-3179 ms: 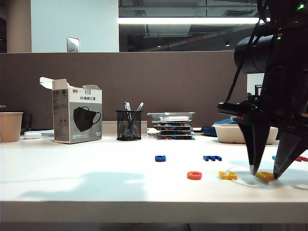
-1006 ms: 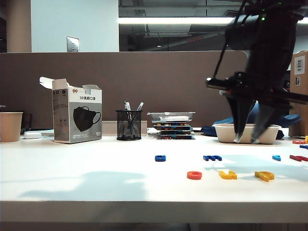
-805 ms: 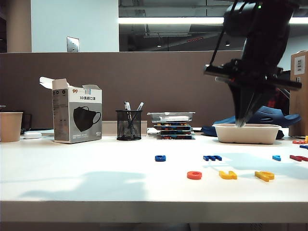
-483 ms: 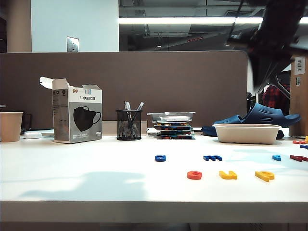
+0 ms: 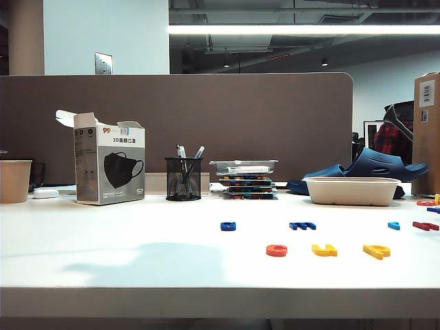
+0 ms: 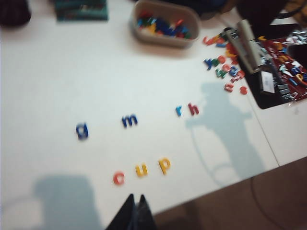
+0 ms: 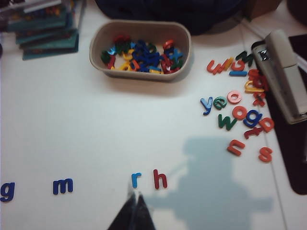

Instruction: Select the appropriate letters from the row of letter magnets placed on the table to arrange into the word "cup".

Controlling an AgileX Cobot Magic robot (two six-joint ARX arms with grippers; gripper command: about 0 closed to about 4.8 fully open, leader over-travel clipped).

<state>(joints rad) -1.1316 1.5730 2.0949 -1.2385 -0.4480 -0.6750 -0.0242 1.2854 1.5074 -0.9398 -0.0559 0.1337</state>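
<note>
A beige tub [image 7: 139,50] holds a heap of spare letters [image 7: 142,54]; right gripper [image 7: 134,199] and left gripper [image 6: 135,201] hang pinched together, empty.

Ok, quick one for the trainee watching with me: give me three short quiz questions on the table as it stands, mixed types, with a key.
1. True or false: the red-orange c, yellow u and yellow p lie side by side, spelling "cup", nearer the table front edge than the other row.
2. Which letters remain in the row behind them? A) g, m, r, h B) a, b, c, d C) x, y, z
3. Fill in: both the left gripper and the right gripper are ___ and hold nothing.

Key: 1 true. 2 A: blue g, blue m, light blue r, dark red h. 3 shut.
</note>
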